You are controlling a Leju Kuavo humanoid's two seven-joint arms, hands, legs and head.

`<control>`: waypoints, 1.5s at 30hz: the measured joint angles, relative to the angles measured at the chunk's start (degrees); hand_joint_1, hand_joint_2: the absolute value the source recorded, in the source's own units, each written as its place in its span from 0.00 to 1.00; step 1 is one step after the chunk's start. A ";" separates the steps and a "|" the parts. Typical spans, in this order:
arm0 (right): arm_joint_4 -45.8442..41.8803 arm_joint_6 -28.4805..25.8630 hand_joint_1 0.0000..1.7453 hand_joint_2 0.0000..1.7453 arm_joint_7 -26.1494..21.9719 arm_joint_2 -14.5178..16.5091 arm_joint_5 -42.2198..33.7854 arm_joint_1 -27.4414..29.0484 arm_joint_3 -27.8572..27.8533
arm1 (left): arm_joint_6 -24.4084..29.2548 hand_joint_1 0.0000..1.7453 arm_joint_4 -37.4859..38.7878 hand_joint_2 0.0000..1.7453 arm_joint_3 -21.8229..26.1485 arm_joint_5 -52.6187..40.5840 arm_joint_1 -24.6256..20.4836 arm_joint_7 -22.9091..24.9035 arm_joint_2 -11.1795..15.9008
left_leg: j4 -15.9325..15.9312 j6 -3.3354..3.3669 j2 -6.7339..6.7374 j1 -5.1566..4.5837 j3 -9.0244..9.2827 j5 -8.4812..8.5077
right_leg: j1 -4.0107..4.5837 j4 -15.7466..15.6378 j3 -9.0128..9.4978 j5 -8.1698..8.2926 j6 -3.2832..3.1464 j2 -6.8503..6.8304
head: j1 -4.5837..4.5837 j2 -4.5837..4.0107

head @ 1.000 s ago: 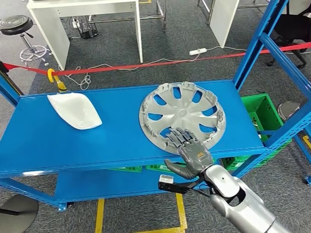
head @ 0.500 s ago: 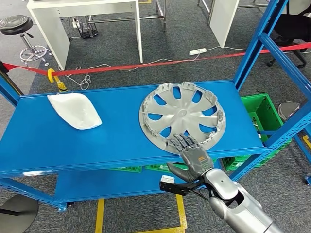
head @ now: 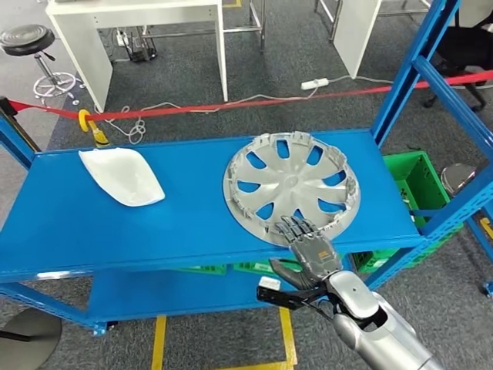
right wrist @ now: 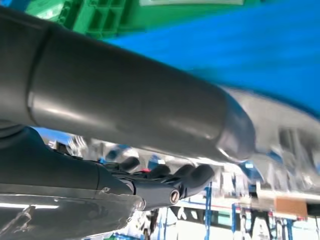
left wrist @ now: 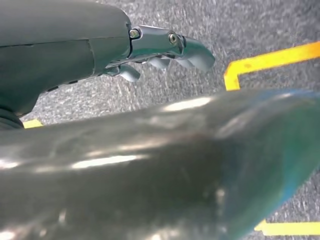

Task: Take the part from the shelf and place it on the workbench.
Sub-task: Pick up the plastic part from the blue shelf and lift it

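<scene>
The head view looks down on the blue shelf (head: pixel 174 223); the right wrist view sits close at its edge, sharing it.

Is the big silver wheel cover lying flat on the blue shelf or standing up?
Lying flat. The wheel cover rests on the blue shelf, its whole round face showing from above.

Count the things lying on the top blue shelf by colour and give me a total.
Silver: 1, the wheel cover
White: 1, the curved plastic part
Total: 2
</scene>
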 joint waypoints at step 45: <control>-0.08 2.54 0.00 0.75 -1.73 0.53 -2.21 0.65 -0.60 | 0.05 0.00 0.08 0.00 8.39 -4.04 -3.59 -1.74 -2.61 | 4.73 -3.04 -0.09 0.82 -6.61 2.38 | -1.03 -3.49 -2.14 4.16 0.54 0.07 | -0.28 0.00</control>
